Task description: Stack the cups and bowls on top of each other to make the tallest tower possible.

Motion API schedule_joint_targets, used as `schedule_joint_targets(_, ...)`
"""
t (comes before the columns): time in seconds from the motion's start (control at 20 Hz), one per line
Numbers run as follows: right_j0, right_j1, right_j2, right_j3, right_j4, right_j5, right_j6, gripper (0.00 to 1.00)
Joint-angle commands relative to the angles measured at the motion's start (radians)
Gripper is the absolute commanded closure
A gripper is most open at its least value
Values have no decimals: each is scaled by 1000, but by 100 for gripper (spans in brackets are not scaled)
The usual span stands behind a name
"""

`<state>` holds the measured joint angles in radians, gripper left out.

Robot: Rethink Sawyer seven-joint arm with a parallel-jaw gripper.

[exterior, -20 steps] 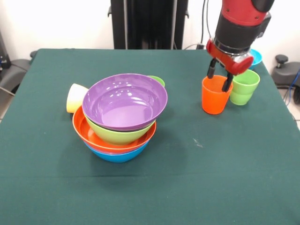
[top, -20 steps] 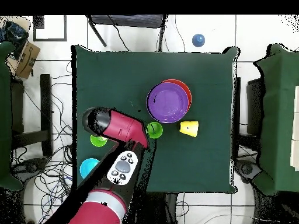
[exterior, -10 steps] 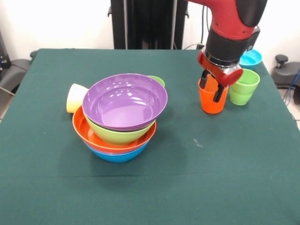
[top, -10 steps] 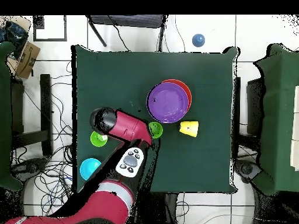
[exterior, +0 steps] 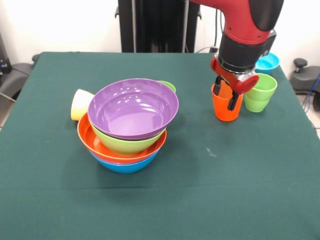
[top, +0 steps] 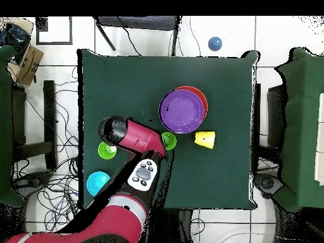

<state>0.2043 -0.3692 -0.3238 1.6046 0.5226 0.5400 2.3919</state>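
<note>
With my fingers [exterior: 226, 96] lowered over the orange cup [exterior: 226, 106], I read them as straddling its rim, one black tip dipping inside the mouth and the other down the outer right wall; they stand fully open about that wall, and do not yet pinch it. The cup stands upright on the desk [exterior: 160, 200], its long axis vertical and in line with the wrist, so the coming move looks to me like a straight lift.

Just right of the orange cup, close enough that I cannot say whether they touch, stands the light green cup [exterior: 261, 92], and I judge it the thing most likely to be nudged as I rise. Farther back at the desk's right corner sits the turquoise bowl [exterior: 266, 62].

Well to the left waits the tower [exterior: 131, 125]: blue bowl [exterior: 125, 166] lowest, then orange bowl [exterior: 100, 148], lime green bowl [exterior: 127, 144], and purple bowl [exterior: 134, 107] open on top. A yellow cup [exterior: 80, 104] lies on its side against the tower's left, and a green cup [exterior: 169, 86] peeks from behind it. The stretch of desk between cup and tower is clear.
</note>
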Motion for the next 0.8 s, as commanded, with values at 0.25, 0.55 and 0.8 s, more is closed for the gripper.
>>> schedule_joint_targets(0.25,-3,37,137,26,-1,-70,118,0)
schedule_joint_targets(0.55,18,45,111,8,-4,-77,143,100)
schedule_joint_targets(0.8,19,43,112,12,-2,-66,147,100)
